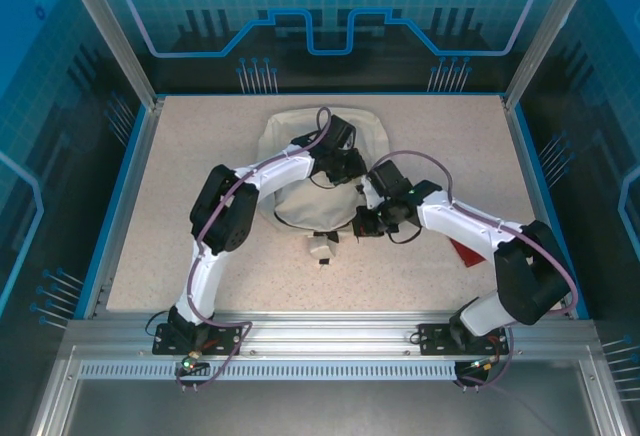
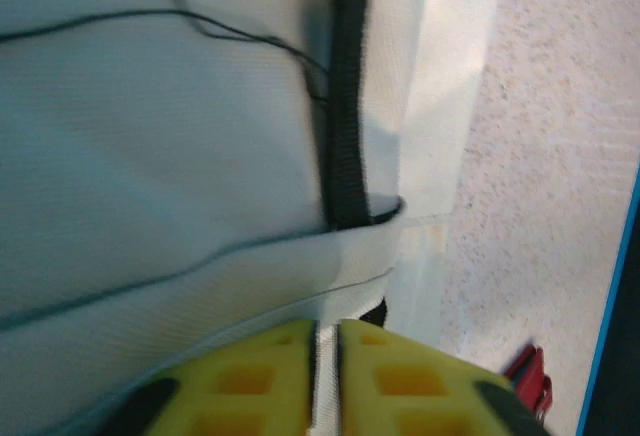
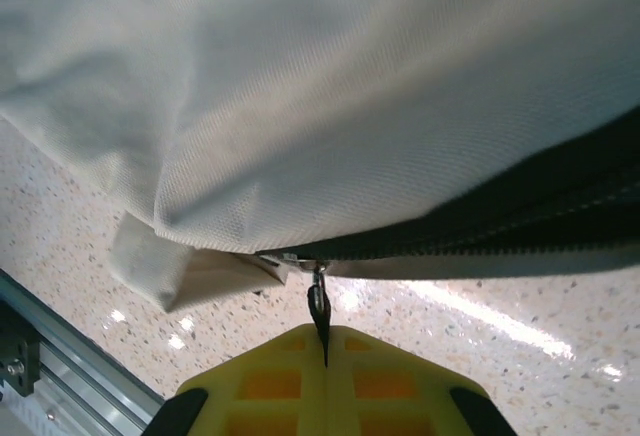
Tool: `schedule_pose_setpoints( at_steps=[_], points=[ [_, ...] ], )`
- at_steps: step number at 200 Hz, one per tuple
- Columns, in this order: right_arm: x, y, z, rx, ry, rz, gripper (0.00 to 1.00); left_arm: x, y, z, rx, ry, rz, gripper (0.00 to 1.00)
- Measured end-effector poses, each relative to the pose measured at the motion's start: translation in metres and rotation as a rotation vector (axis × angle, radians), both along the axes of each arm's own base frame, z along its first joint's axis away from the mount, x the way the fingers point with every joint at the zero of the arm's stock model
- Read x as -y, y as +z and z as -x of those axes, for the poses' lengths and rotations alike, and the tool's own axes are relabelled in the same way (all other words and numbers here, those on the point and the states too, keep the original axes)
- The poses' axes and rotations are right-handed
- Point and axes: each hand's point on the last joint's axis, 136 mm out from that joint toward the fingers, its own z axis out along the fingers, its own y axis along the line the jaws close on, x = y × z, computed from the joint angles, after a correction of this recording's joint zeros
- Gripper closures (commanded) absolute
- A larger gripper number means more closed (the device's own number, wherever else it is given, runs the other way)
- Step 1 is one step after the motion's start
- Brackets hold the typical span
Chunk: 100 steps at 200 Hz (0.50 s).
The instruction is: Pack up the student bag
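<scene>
right hand pinching zipper pull, cream student bag

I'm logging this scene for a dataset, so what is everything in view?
bag: one, cream-white, mid-table, under both grippers.
strap: one, black, on the bag's side.
zip pull: one, dark, at the bag's zip.
red thing: one, red, on the table right of the bag; too small to identify.
table: one, speckled beige.
left gripper: one, yellow jaws almost together against bag fabric.
right gripper: one, yellow jaws shut on the zip pull.
</scene>
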Motion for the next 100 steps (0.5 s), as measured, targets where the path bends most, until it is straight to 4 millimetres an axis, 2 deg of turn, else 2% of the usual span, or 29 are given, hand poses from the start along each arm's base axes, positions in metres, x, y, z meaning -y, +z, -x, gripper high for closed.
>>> schedule_pose_setpoints(
  at_steps=[13,29,58,76,100],
  points=[
    [-0.002,0.006,-0.004,0.016,0.007,-0.005,1.00,-0.002,0.009,0.002,0.008,-0.016,0.025,0.59],
    [-0.004,0.010,-0.007,0.027,0.016,-0.008,1.00,-0.015,0.019,0.009,0.001,-0.006,0.039,0.55],
    [-0.004,0.012,-0.007,0.033,0.029,-0.004,1.00,-0.069,0.026,0.030,-0.032,0.068,0.019,0.47],
    [-0.004,0.014,-0.008,0.032,0.036,0.002,1.00,-0.105,0.027,0.051,-0.052,0.134,-0.008,0.43],
    [-0.003,0.015,-0.012,0.033,0.046,0.030,1.00,-0.129,0.024,0.091,-0.086,0.178,-0.033,0.40]
  ],
)
